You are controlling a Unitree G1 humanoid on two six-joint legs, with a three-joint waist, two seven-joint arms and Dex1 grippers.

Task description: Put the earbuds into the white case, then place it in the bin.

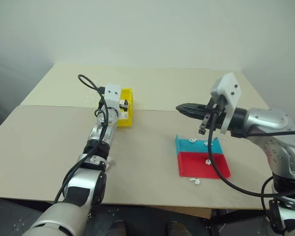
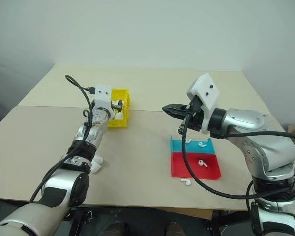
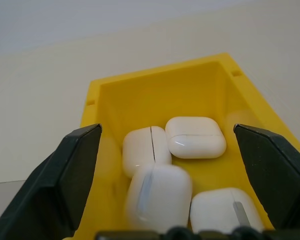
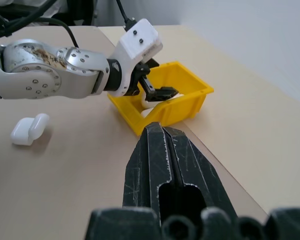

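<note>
The yellow bin [image 3: 155, 80] stands at the table's middle left and holds several closed white cases. My left gripper [image 3: 165, 132] hangs open just above the bin, its fingers [image 3: 75, 165] spread wide with nothing gripped. The white case [image 3: 157, 200] nearest below it looks blurred. Another case [image 2: 96, 163] lies on the table beside my left forearm with its lid open. Earbuds [image 2: 202, 144] lie in the teal and red tray [image 2: 187, 169], and one earbud [image 2: 186, 182] lies on the table in front of it. My right gripper [image 2: 165, 108] is shut and empty, level above the tray's far left corner.
The beige table [image 1: 152, 88] has open room between bin and tray and behind both. A black cable [image 1: 88, 81] loops over my left wrist. A pale wall rises behind the table's far edge.
</note>
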